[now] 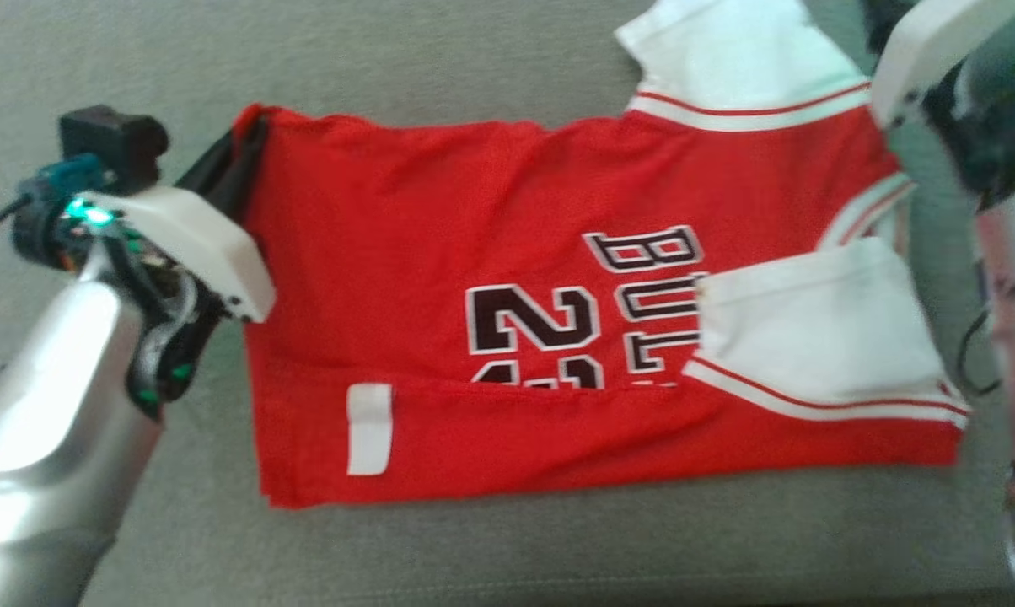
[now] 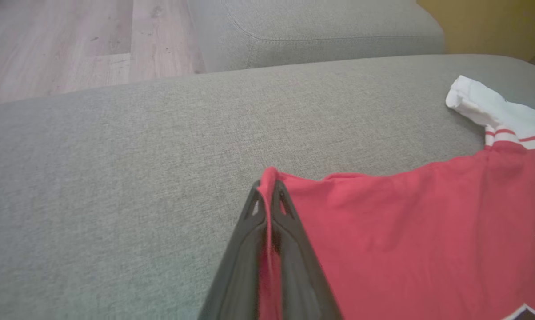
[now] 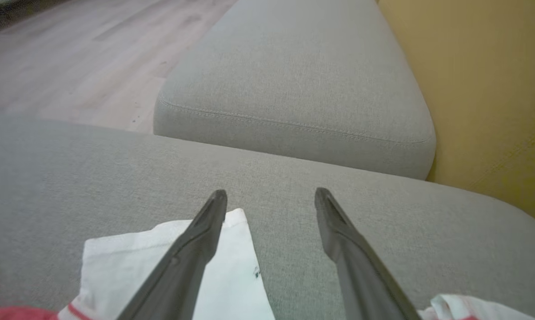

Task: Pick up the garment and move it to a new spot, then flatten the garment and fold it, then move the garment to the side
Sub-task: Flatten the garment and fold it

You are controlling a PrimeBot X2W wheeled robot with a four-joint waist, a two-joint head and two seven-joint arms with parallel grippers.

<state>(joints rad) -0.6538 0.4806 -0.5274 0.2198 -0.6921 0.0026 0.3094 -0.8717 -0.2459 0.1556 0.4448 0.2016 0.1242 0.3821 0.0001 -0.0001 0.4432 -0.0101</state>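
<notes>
A red jersey with white sleeves and dark lettering lies spread on the grey cushion, its near edge folded over. My left gripper is shut on the jersey's far left hem corner; in the left wrist view the red cloth is pinched between the dark fingers, gripper. My right gripper hangs open above the far white sleeve, fingers apart with nothing between them. Its white housing sits at the head view's top right.
A second grey cushion stands beyond this one, with wooden floor to its left and a yellow wall to its right. Bare cushion lies to the left of the jersey.
</notes>
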